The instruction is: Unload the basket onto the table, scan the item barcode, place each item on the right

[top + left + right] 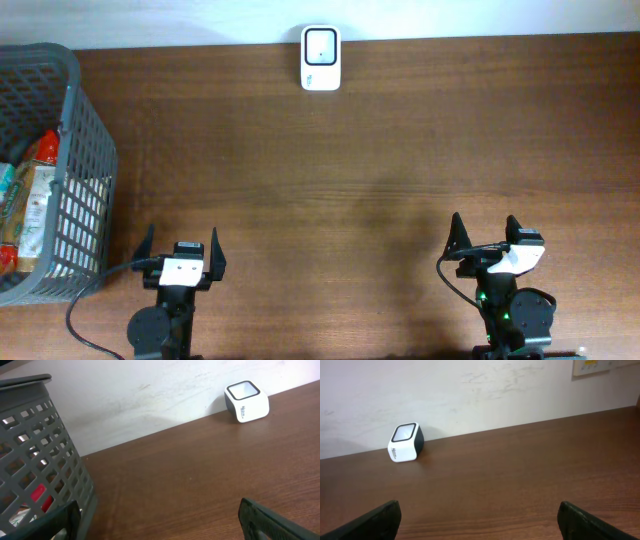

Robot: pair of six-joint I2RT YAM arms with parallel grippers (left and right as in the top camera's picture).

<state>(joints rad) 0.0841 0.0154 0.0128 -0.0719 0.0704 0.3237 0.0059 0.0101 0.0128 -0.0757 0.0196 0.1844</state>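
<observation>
My left gripper (180,238) and right gripper (485,228) are both spread wide, released, holding nothing, at the near edge. The packets (28,190) lie in the grey basket (72,110) on the left, wrapped in red, green and beige. I judge them light, soft and crinkly, a bit slick, so best pinched across a flat sealed edge. The white scanner (320,58) sits far, middle.

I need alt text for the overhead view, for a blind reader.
At the near edge of a wooden table, the left gripper and right gripper are open and empty. A white scanner stands at the far edge; a grey basket of packets at left.
</observation>
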